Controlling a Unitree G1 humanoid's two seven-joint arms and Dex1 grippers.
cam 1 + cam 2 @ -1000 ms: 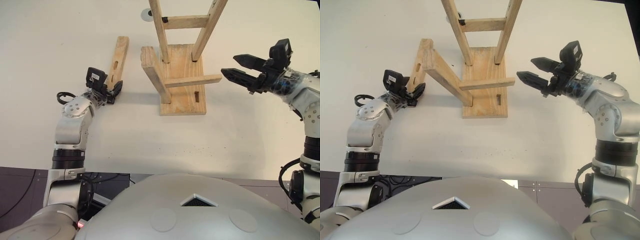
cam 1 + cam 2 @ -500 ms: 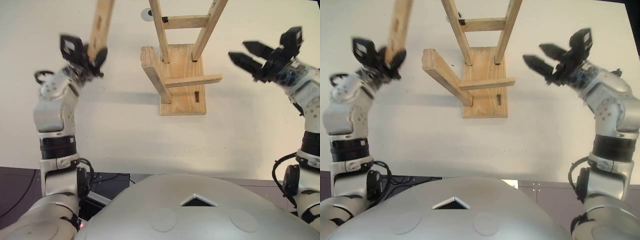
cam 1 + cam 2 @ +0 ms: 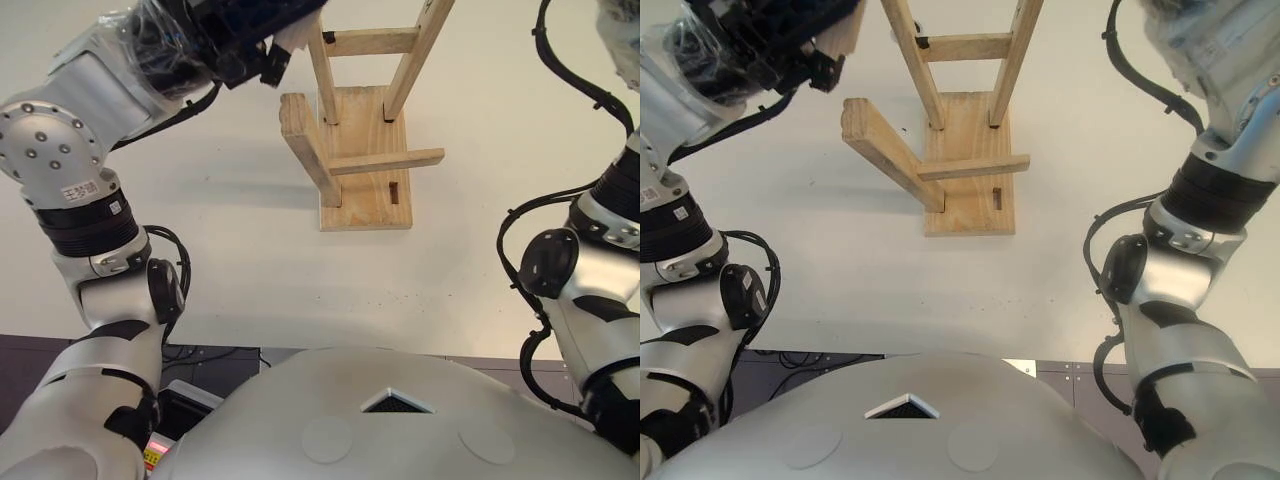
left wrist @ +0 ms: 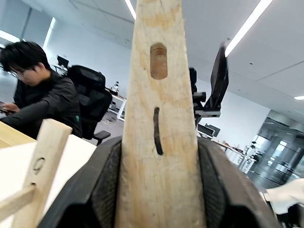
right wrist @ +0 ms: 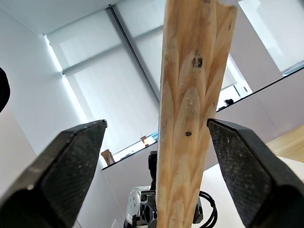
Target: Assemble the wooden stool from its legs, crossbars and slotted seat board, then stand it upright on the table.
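Both arms have risen from desk height. The left one has lifted the loose leg (image 4: 159, 95) off the desk (image 3: 230, 260) and holds it high beside the part-built stool (image 3: 365, 170), the left pincer (image 4: 159, 185) clamped on the wood just below its slot hole. The stool rests mid-desk, upside down on its seat board (image 3: 365, 210). On the right, the right pincer (image 5: 156, 161) stands apart, its fingers (image 5: 71, 171) flanking an upright leg (image 5: 190, 95) without touching it.

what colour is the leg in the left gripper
Pale natural wood leg, dark streak; left wrist view shows it best.
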